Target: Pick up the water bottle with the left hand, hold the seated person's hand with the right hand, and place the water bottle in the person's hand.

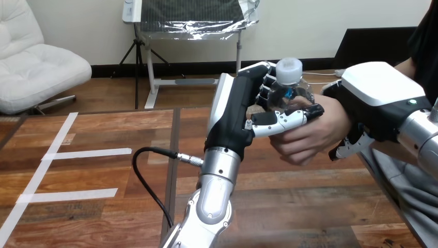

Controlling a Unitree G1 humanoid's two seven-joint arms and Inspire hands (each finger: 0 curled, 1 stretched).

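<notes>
Left robot hand (pixel 238 114) around water bottle (pixel 288 82)

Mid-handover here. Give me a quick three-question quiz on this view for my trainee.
1. True or false: the water bottle has its white cap on.
2. Which robot hand has its fingers curled round the bottle? A) left hand B) right hand C) neither
3. Fill in: the right hand's fingers curl round the person's ____.
Key: 1 true; 2 A; 3 wrist.
</notes>
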